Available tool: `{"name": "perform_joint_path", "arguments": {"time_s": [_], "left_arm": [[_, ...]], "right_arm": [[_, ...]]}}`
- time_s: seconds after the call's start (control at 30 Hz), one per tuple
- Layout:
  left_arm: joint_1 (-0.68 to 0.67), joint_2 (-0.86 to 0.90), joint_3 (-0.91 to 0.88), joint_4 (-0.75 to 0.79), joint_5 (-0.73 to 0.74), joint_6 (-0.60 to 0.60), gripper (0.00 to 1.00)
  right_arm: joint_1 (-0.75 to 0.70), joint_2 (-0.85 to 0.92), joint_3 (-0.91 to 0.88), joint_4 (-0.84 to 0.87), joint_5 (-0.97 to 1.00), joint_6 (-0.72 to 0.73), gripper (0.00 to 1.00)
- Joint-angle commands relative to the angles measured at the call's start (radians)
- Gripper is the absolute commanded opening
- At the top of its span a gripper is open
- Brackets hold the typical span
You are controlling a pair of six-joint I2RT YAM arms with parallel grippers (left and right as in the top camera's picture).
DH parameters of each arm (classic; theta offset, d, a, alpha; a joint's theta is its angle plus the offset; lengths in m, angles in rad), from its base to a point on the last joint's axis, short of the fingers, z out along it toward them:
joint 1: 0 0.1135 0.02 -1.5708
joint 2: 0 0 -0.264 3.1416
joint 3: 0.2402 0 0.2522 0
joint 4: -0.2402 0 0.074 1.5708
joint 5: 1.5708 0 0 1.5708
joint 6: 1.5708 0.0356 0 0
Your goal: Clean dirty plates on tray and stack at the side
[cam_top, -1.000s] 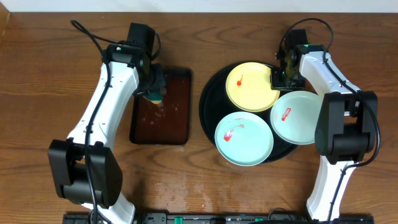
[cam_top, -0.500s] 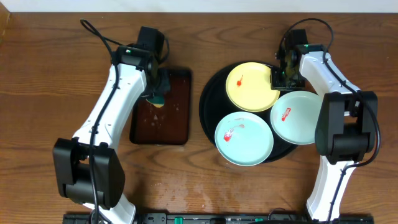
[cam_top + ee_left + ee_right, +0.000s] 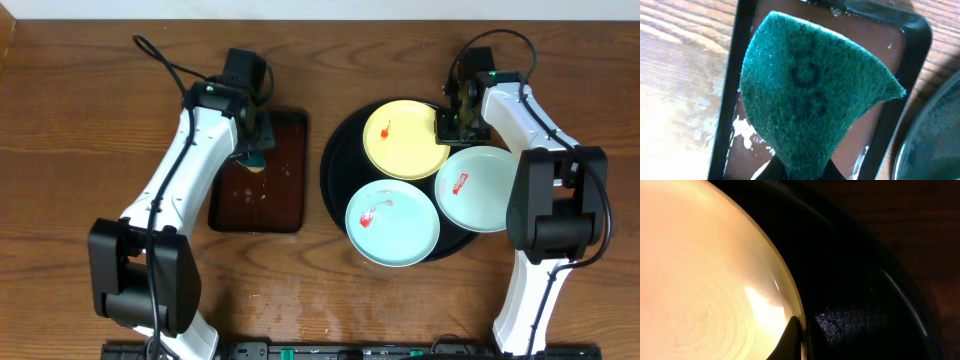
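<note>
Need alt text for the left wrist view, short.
A green scouring pad, pinched at its lower end by the left gripper, fills the frame above a wet dark-brown rectangular tray. Wood tabletop lies left; the round black tray shows lower right.

Nothing readable anywhere tbh, just a dark smudgy mark on the green sponge (image 3: 810,95) that I can't make out.

Red smears mark the pale yellow plate (image 3: 405,140) and mint plates (image 3: 392,222); black tray (image 3: 335,165), green sponge (image 3: 810,95).
</note>
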Motion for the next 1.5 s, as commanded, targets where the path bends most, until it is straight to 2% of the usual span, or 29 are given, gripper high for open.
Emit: {"name": "perform_joint_path", "arguments": {"time_s": [0.0,0.13,0.37,0.53,0.63,0.73,0.8,1.17,1.27,1.47], "left_arm": [[-0.004,0.005,-0.021,0.043,-0.024,0.007,0.08],[-0.004,0.005,0.008,0.059,-0.015,0.031,0.07],[-0.004,0.005,0.146,-0.028,0.003,0.056,0.07],[-0.004,0.01,0.226,-0.066,0.005,0.077,0.07],[-0.009,0.01,0.239,0.003,0.082,0.077,0.07],[-0.027,0.013,0.236,0.092,0.205,0.072,0.07],[-0.056,0.017,0.233,0.145,0.232,0.072,0.07],[-0.281,0.187,0.233,0.341,0.227,0.071,0.07],[-0.317,0.238,0.233,0.373,0.182,0.074,0.07],[-0.351,0.27,0.233,0.415,0.13,0.14,0.07]], "right_arm": [[0.011,0.011,-0.007,-0.012,0.018,-0.006,0.02],[0.011,0.011,-0.007,-0.012,0.018,-0.006,0.07],[0.011,0.011,-0.007,-0.01,0.018,-0.006,0.18],[0.011,0.011,-0.007,-0.005,0.018,-0.006,0.19],[0.011,0.011,-0.007,-0.002,0.018,-0.006,0.19],[0.011,0.011,-0.007,-0.004,0.017,-0.006,0.18],[0.011,0.011,-0.007,-0.005,0.017,-0.006,0.18],[0.013,0.011,-0.007,-0.004,-0.01,-0.008,0.1],[0.013,0.011,-0.007,0.003,-0.075,-0.069,0.02],[0.014,0.011,-0.007,-0.001,-0.099,-0.102,0.01]]}}
